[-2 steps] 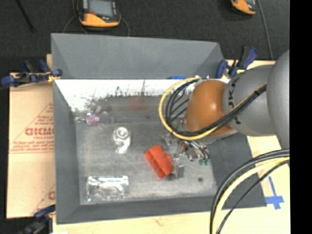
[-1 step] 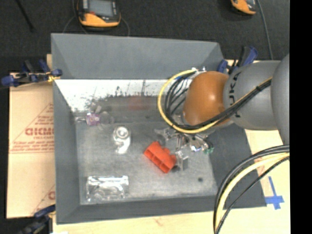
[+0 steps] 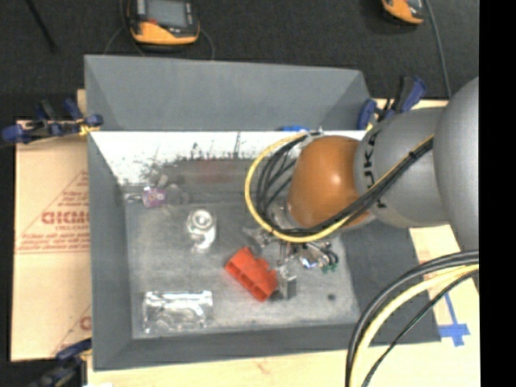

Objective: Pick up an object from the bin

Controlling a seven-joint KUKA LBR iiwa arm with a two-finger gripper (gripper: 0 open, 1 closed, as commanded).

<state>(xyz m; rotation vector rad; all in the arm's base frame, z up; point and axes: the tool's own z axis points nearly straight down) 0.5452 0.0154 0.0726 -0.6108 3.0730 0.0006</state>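
Judging from the pose, grasp step in hand, lift not yet made. Gripper (image 3: 284, 281) low in the bin (image 3: 109, 240), just beside the right end of a red ridged block (image 3: 248, 272) lying front of centre. Open or closed: cannot tell. Next move calls for a sure hold on the block, then a straight lift. Arm comes in from the right, orange wrist cover (image 3: 322, 180) above, pointing down.

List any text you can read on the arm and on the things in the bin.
"KUKA": dark letters running along the grey arm link, partly covered, so not every letter is clear.
On the red block: no text to be seen.
On the silver foil packet: no print legible.
On the clear small thing and the purple small thing: too small to tell.
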